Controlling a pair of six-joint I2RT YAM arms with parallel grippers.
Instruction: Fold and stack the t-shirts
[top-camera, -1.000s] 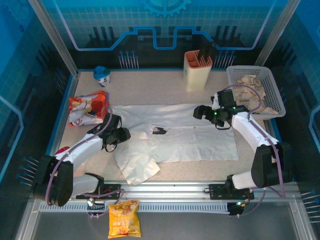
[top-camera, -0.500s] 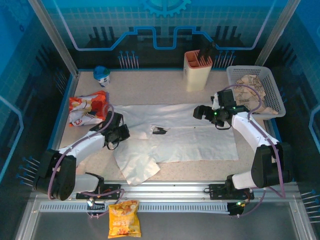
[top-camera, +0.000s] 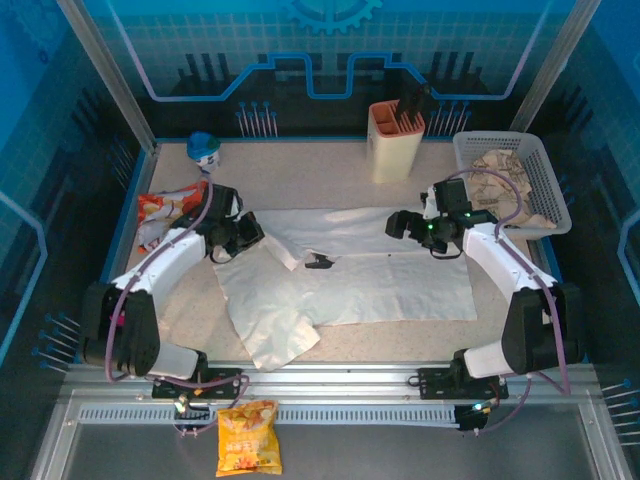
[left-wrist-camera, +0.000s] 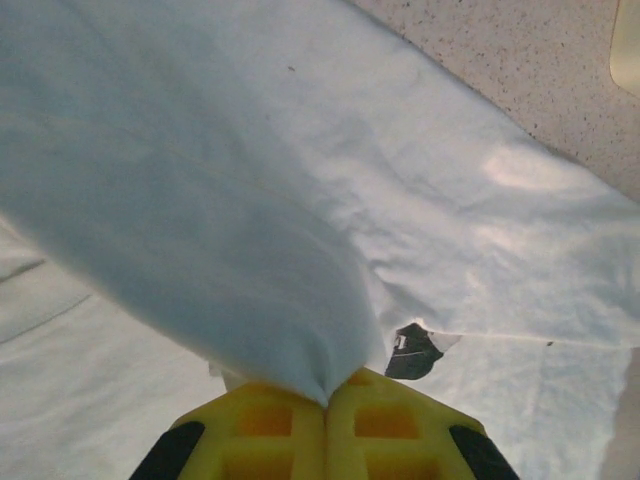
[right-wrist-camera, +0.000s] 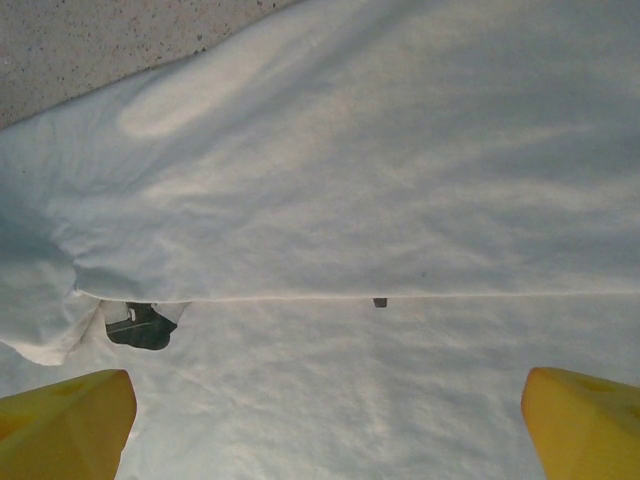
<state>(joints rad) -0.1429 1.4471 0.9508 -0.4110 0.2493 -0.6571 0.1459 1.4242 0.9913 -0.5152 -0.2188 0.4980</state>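
Now we pinch the t-shirt (top-camera: 400, 285) edge with left jaws shut, right jaws wide; next we should bring the right jaws left to grasp the shirt too.

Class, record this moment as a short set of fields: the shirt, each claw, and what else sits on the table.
shirt: white t-shirt spread on the table, small dark mark near its middle
left claw: shut, pinching a fold of the t-shirt's left edge, the cloth raised and draping from it
right claw: open, above the t-shirt's far right part, holding nothing
basket: far right corner, crumpled beige cloth inside
other: orange holder at the back; snack bag at the left
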